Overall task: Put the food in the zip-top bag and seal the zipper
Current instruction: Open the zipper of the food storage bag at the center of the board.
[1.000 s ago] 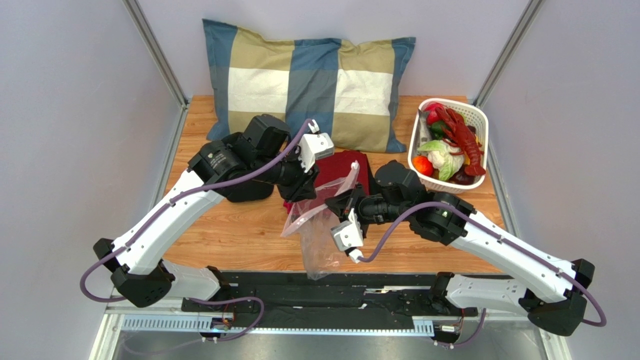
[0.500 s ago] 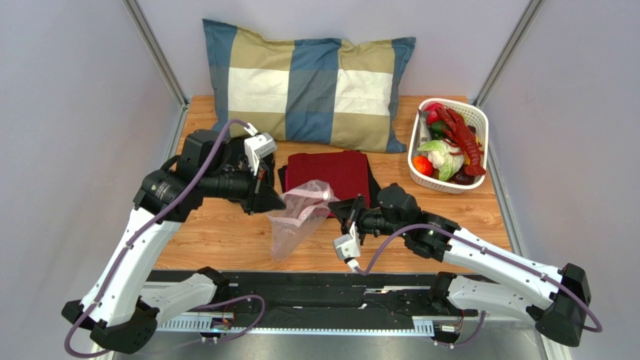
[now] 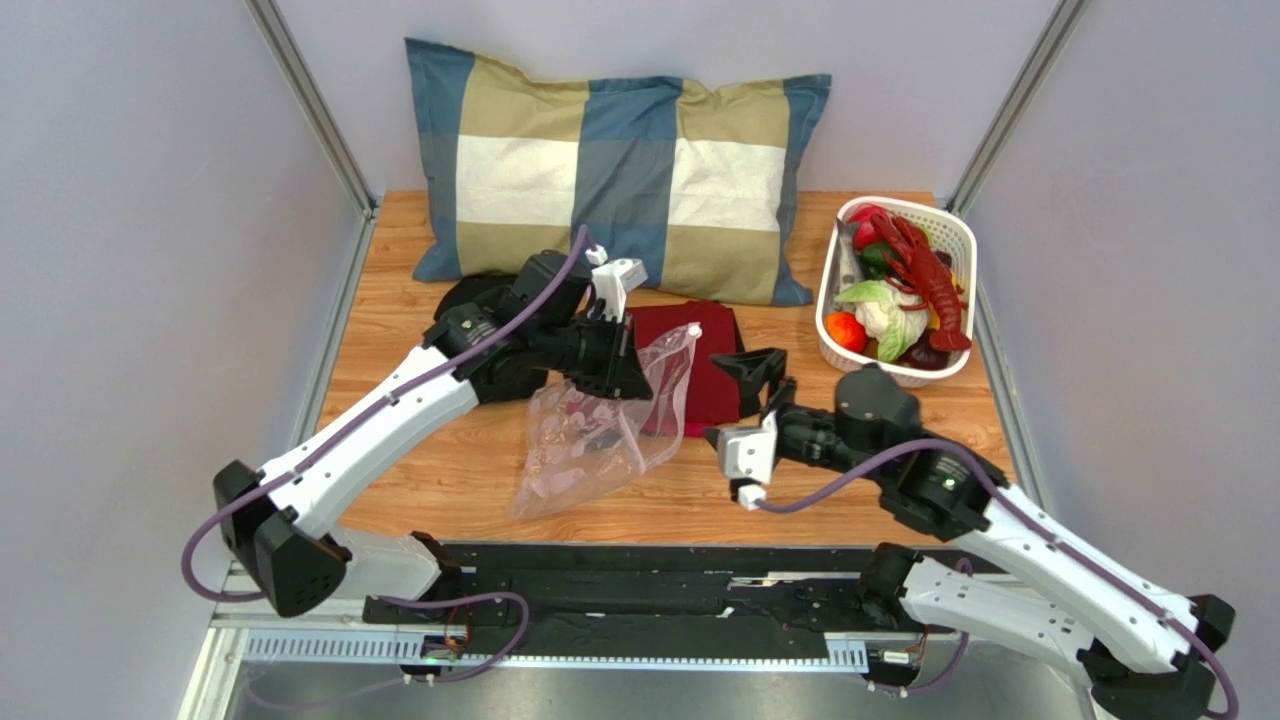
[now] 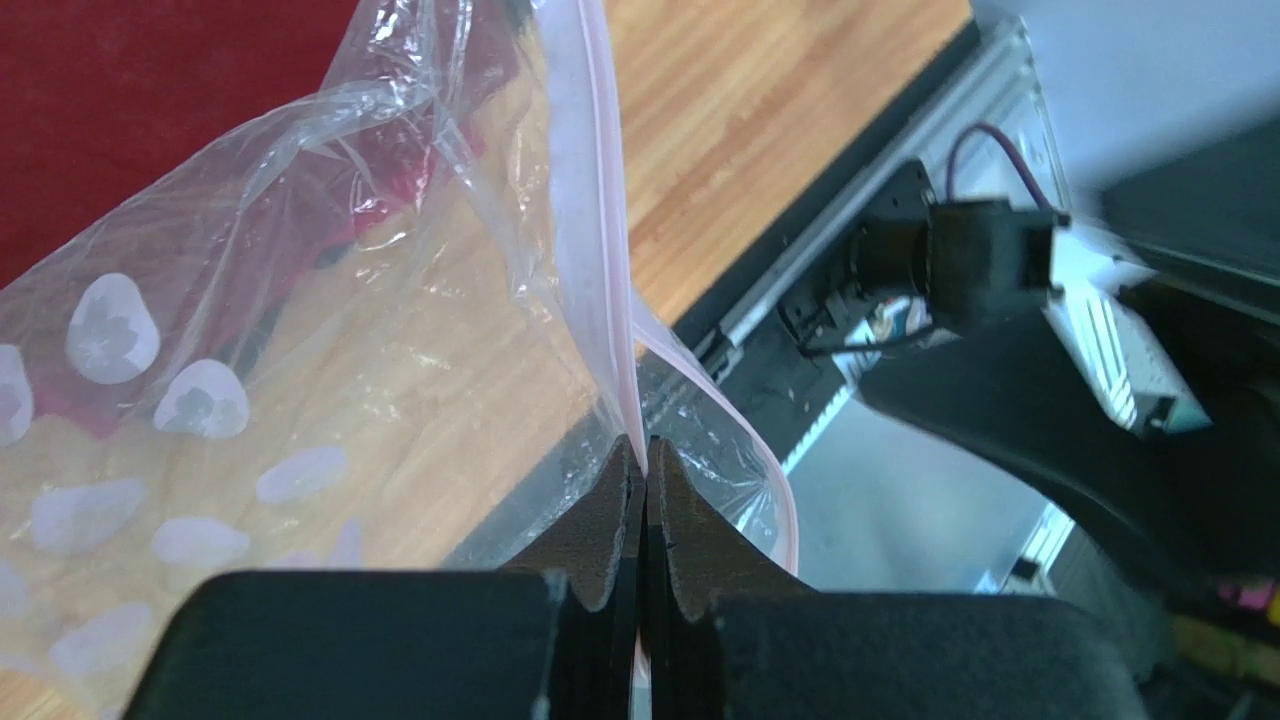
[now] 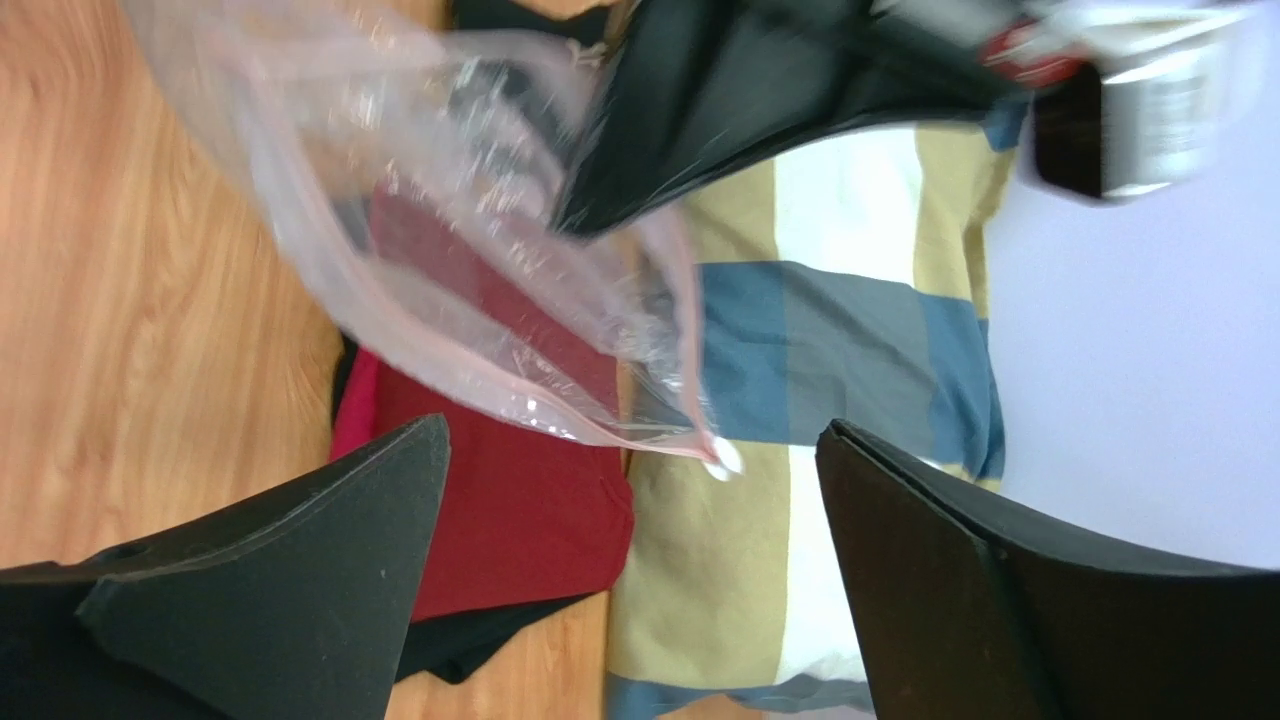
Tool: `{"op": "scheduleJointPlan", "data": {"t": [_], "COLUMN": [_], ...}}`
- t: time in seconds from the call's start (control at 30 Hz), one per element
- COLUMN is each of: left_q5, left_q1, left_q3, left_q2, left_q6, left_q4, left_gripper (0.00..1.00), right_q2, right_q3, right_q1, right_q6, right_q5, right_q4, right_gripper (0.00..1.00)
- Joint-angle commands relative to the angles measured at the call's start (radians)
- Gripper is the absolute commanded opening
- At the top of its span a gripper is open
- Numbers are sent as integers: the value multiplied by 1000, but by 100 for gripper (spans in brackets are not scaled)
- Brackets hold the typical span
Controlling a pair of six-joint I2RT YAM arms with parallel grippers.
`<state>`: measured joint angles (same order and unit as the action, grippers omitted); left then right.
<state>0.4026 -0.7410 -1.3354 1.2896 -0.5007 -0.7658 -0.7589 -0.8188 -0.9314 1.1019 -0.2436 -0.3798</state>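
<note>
The zip-top bag (image 3: 589, 444) is clear and crinkly and hangs down toward the wood in front of the red cloth. My left gripper (image 3: 628, 369) is shut on its mouth edge, the pink zipper strip (image 4: 595, 225) pinched between the jaws (image 4: 643, 459). My right gripper (image 3: 763, 381) stands open just right of the bag, holding nothing; the bag's corner (image 5: 661, 428) hangs between its fingers without touching them. The food (image 3: 896, 305) lies in the white basket at the back right: a red lobster, green, orange and whitish pieces.
The white perforated basket (image 3: 965, 249) sits at the table's right edge. A folded red cloth (image 3: 709, 348) lies behind the bag, and a blue and tan checked pillow (image 3: 616, 165) leans against the back wall. The metal rail (image 3: 631, 578) runs along the near edge.
My right gripper has let go of the bag, opened wide and drawn back to the right. My left gripper has shut on the bag's mouth edge and carried it right and toward the back.
</note>
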Motion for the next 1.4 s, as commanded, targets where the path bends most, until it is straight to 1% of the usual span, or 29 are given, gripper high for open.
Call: {"op": "scheduleJointPlan", "data": {"t": [0.0, 0.03, 0.07, 0.1, 0.13, 0.17, 0.2, 0.27, 0.3, 0.33, 0.43, 0.53, 0.63, 0.73, 0.77, 0.83, 0.9, 0.93, 0.97, 1.0, 1.07, 1.17, 1.2, 1.23, 1.27, 1.37], "left_q5": [-47, -45, -39, -28, -28, -28, -27, -31, -42, -47, -50, -62, -85, -96, -96, -102, -120, -126, -136, -143, -153, -142, -133, -127, -123, -105], "left_q1": [-1, -1, 0, -1, 0, 0, -1, -1, 0, -1, -1, -15, -21, -21, -21, -21, -21, -21, -21, -18, -14, 8, 14, 22, 31, 37], "left_q3": [5, 21, 31, 42, 65, 76, 87, 108, 113, 120, 131, 133, 127, 114, 110, 102, 99, 97, 96, 97, 105, 128, 137, 142, 145, 156], "left_q2": [39, 40, 39, 30, 24, 17, 2, -12, -18, -21, -21, -13, -12, -1, 0, 0, -10, -13, -18, -30, -47, -65, -68, -72, -75, -76], "left_q6": [-116, -137, -150, -160, -171, -191, -196, -202, -205, -206, -219, -225, -219, -216, -214, -214, -205, -196, -184, -176, -162, -162, -162, -162, -162, -157], "left_q4": [134, 169, 187, 210, 245, 261, 278, 296, 298, 301, 303, 304, 303, 298, 298, 290, 274, 264, 254, 238, 226, 221, 218, 221, 224, 246], "left_gripper": [0, 0, 0, 0, 0, 0, 0, 0, 0, 0, 0, 0, 0, 0, 0, 0, 0, 0, 0, 0, 0, 0, 0, 0, 0, 0], "right_q2": [62, 64, 58, 53, 55, 53, 37, 6, -43, -68, -179, -241, -293, -353, -381, -402, -416, -415, -413, -407, -399, -376, -372, -366, -365, -369], "right_q3": [-115, -120, -126, -134, -134, -135, -137, -144, -152, -172, -224, -238, -253, -269, -284, -296, -313, -319, -324, -338, -347, -341, -333, -318, -312, -281], "right_q1": [0, 2, 3, 11, 32, 95, 123, 196, 215, 230, 244, 244, 244, 232, 217, 206, 206, 206, 207, 209, 224, 268, 284, 299, 321, 341], "right_q6": [-429, -491, -633, -698, -759, -831, -963, -1121, -1265, -1324, -1462, -1542, -1567, -1547, -1501, -1458, -1395, -1380, -1361, -1334, -1314, -1295, -1288, -1278, -1274, -1235], "right_q5": [85, 117, 182, 191, 175, 141, 101, 87, 83, 79, 63, 40, 26, 13, 39, 91, 154, 176, 211, 230, 242, 242, 230, 213, 187, 147], "right_q4": [-168, -174, -177, -182, -182, -177, -169, -163, -168, -169, -177, -122, -116, -105, -120, -151, -212, -231, -266, -284, -323, -358, -360, -358, -355, -318], "right_gripper": [96, 93, 89, 84, 76, 73, 71, 68, 68, 68, 71, 71, 75, 76, 76, 71, 63, 56, 52, 45, 40, 28, 14, 5, 0, 0]}}
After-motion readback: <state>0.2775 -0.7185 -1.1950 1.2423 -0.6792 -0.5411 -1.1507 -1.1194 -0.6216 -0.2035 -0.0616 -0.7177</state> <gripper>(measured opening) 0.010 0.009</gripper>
